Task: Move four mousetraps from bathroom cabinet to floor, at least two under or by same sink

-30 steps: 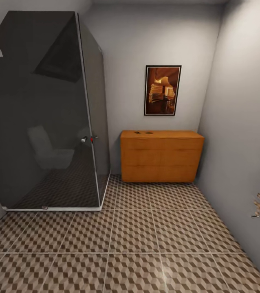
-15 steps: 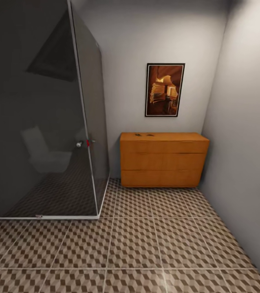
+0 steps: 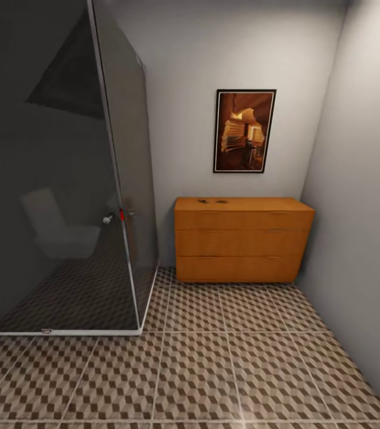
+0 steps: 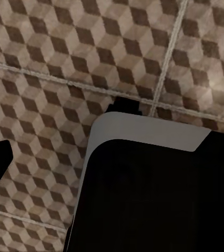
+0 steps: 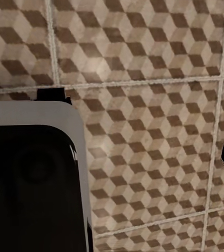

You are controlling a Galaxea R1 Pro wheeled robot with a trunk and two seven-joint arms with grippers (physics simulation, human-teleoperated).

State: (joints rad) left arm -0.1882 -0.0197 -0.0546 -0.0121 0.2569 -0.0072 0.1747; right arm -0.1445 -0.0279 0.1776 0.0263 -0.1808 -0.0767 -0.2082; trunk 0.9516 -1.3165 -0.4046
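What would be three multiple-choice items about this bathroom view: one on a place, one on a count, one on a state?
1. Where does the cabinet stand?
A. against the far wall, under the framed picture
B. inside the shower enclosure
C. in the middle of the bathroom floor

2. How many drawer fronts does it show?
A. one
B. three
C. five

3. The drawers are:
A. all shut
B. all pulled out
C. removed

Answers: 1 A, it meets the wall below the picture; 2 B, two seams divide the front; 3 A, the fronts sit flush.
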